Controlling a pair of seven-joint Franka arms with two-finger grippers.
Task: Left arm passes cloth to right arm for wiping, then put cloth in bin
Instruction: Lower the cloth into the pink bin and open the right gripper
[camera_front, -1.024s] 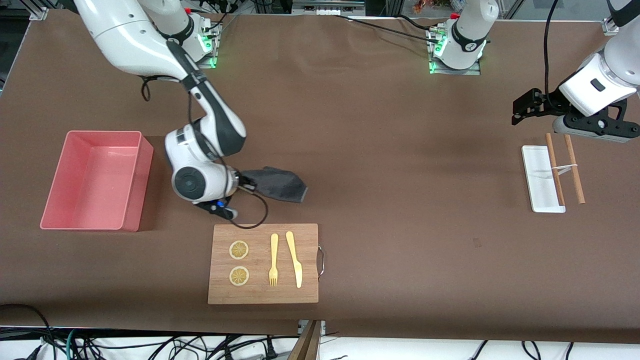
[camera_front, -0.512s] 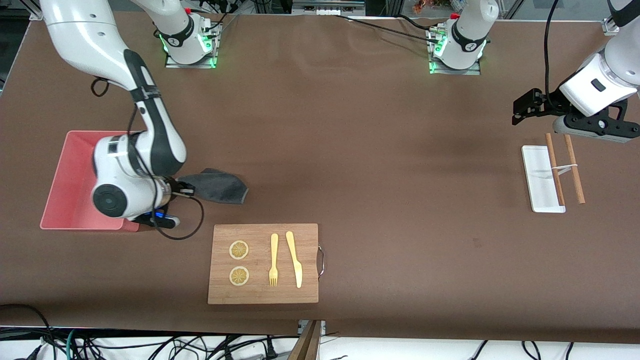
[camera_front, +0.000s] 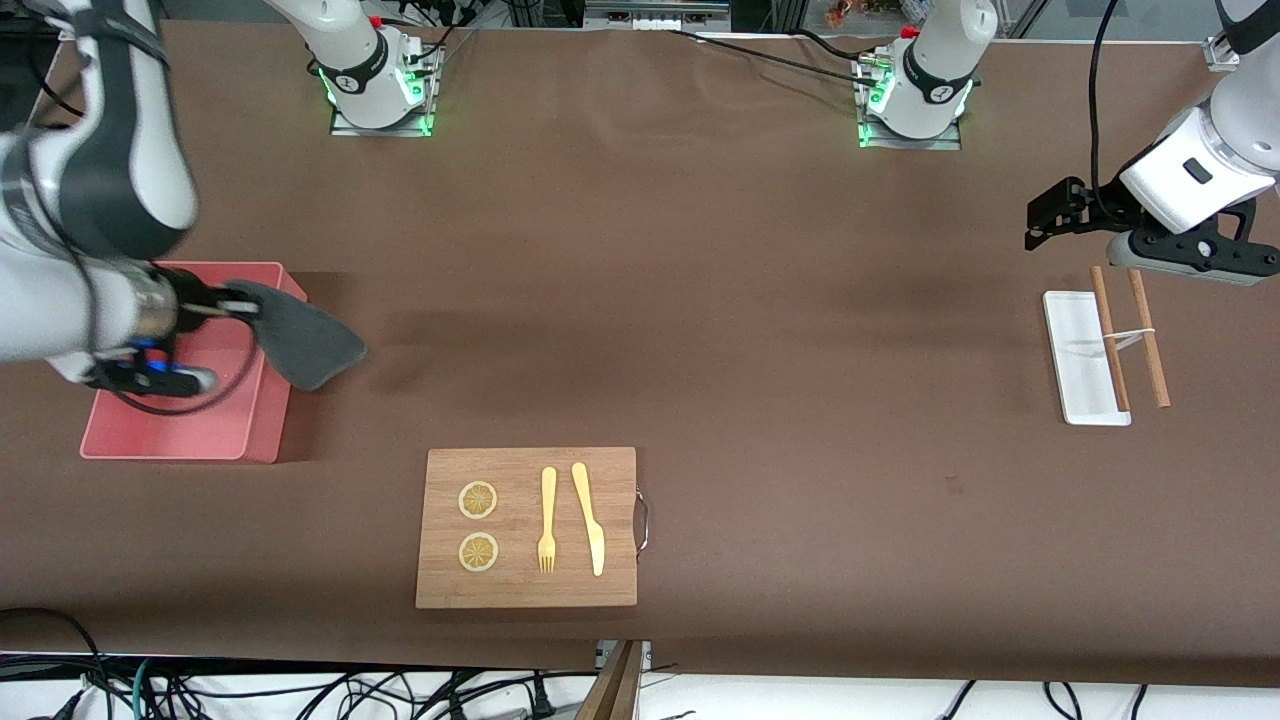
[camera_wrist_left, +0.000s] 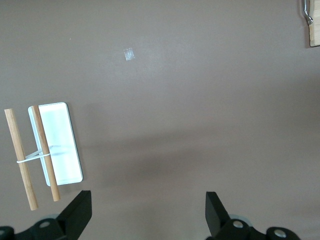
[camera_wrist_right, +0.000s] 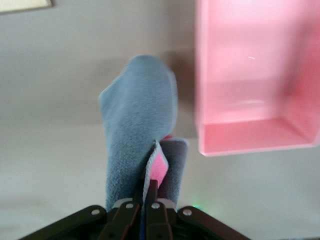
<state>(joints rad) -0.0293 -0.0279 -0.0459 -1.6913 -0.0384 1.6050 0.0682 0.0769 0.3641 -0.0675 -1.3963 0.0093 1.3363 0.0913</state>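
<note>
My right gripper (camera_front: 235, 305) is shut on the cloth (camera_front: 305, 345), which hangs dark grey side out over the bin's edge nearest the board. In the right wrist view the cloth (camera_wrist_right: 137, 130) shows grey with a pink fold at the jaws (camera_wrist_right: 148, 192). The bin (camera_front: 130, 435) is a pink tub at the right arm's end of the table; it also shows in the right wrist view (camera_wrist_right: 250, 135). My left gripper (camera_front: 1045, 215) is open and empty, waiting in the air beside the white tray (camera_front: 1075, 350); its fingertips (camera_wrist_left: 80, 212) frame bare table (camera_wrist_left: 148, 215).
A wooden cutting board (camera_front: 525, 580) with two lemon slices, a fork and a knife lies near the front camera. Two wooden sticks (camera_front: 1145, 335) tied with a band lie across the white tray (camera_wrist_left: 62, 150) at the left arm's end.
My right arm has swung with the cloth away from the cutting board toward the bin and risen; the cloth now hangs over the bin's edge. The left arm has not moved.
</note>
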